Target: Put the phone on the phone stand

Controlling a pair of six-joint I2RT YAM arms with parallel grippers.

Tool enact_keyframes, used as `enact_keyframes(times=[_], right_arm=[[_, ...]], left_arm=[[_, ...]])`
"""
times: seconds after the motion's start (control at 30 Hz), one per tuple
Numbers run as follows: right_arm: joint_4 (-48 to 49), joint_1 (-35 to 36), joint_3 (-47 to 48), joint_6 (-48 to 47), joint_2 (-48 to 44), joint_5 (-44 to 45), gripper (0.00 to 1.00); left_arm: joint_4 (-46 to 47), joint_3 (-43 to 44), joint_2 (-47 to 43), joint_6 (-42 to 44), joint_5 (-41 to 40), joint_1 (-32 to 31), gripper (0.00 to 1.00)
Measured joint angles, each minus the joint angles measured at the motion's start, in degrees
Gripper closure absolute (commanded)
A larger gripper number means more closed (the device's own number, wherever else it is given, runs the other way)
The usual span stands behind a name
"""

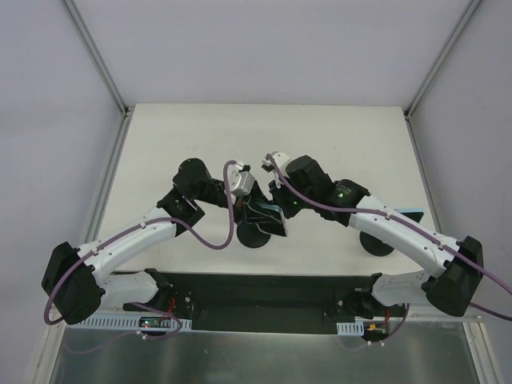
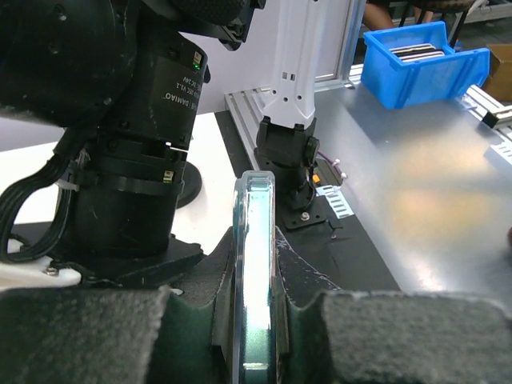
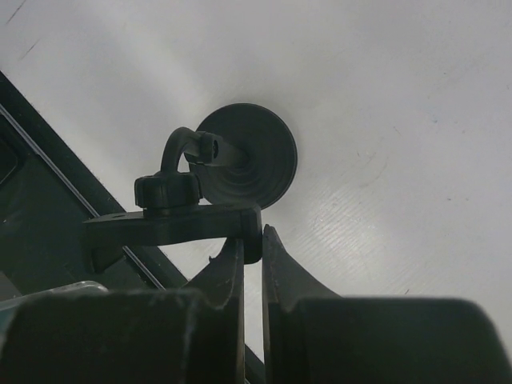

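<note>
Robotics lab: a fenced-off test cell for two-arm manipulation.

A left arm (image 1: 132,240) and a right arm (image 1: 400,232), white shells over black joints, are bolted to a black base plate (image 1: 256,292) at the near edge of a plain white table (image 1: 320,132). Blank white panels on aluminium frame posts (image 1: 97,56) box it in. Purple cable (image 1: 212,246) loops loose off the arms. Outside the cell stands a bare metal bench (image 2: 432,192) with a blue parts bin (image 2: 416,72).
</note>
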Motion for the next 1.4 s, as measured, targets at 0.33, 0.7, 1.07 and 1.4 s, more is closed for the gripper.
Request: enact_keyframes(times=[0.33, 0.7, 1.07, 1.4], right_arm=[[0.2, -1.6, -0.2, -0.9, -0.1, -4.5, 0.99], [0.2, -2.3, -0.8, -1.2, -1.1, -5.1, 0.99], [1.2, -2.4, -1.8, -0.5, -2.1, -4.5, 1.00], [7.7, 6.7, -7.2, 6.7, -9.1, 11.5, 1.00]], left_arm=[[4.7, 1.7, 8.6, 2.7, 3.0, -0.3, 1.00], [-0.4, 2.6, 10.0, 9.3, 3.7, -0.3, 1.00], [-12.1, 3.2, 8.1, 15.3, 0.0, -0.3, 1.00], [-29.9, 0.7, -7.5, 5.7, -46.9, -8.8, 1.00]])
